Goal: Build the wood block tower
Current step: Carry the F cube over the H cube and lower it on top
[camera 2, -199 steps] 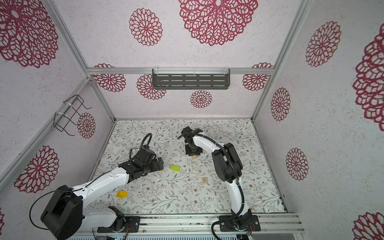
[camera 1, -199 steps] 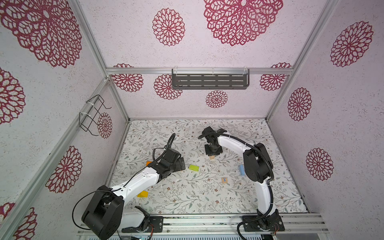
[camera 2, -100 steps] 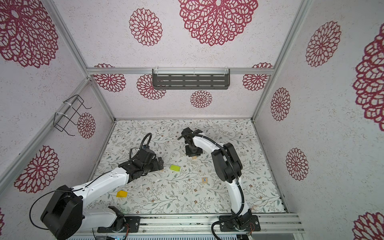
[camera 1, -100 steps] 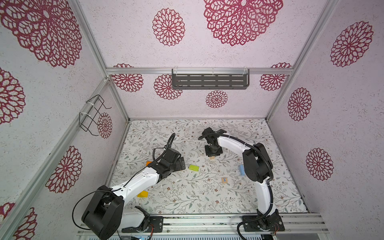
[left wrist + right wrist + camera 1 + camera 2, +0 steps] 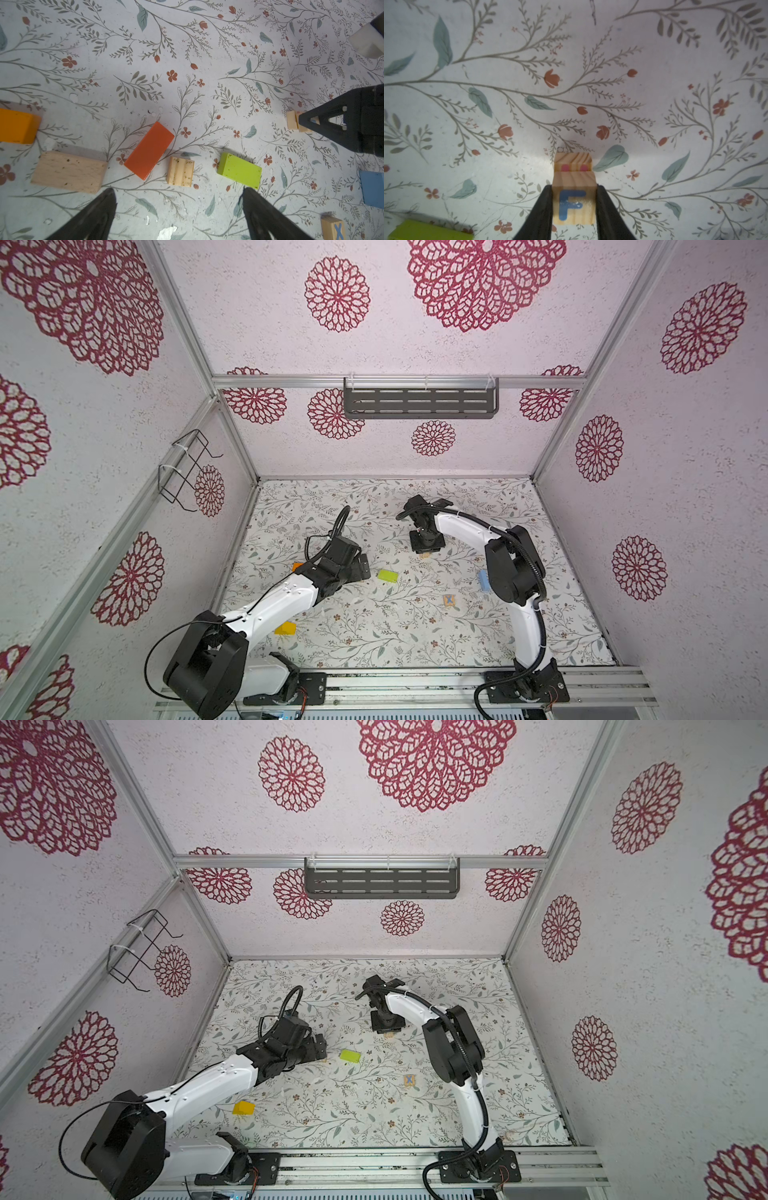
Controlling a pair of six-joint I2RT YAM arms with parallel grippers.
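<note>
My right gripper [image 5: 574, 205] is shut on a natural-wood cube with a blue F [image 5: 573, 204]. That cube sits directly on a second cube with pink marks [image 5: 572, 163], a two-cube tower at the far middle of the mat [image 5: 424, 556] [image 5: 389, 1035]. My left gripper [image 5: 178, 192] hangs open above the mat, nothing between its fingers. Just beyond its tips lie a small plain cube [image 5: 180, 173], a red-orange bar [image 5: 149, 153], a plain bar [image 5: 69, 172] and a lime green bar [image 5: 239, 170] [image 5: 387, 576]. In both top views the left gripper [image 5: 361, 568] [image 5: 318, 1048] is left of the green bar.
An orange bar [image 5: 17, 128], a light blue bar [image 5: 373, 188] [image 5: 483, 580], a cube with a blue X [image 5: 449, 600] [image 5: 409, 1080] and a yellow block [image 5: 285, 628] [image 5: 243, 1108] lie loose on the floral mat. Walls enclose three sides, and a metal rail [image 5: 415, 680] runs along the front.
</note>
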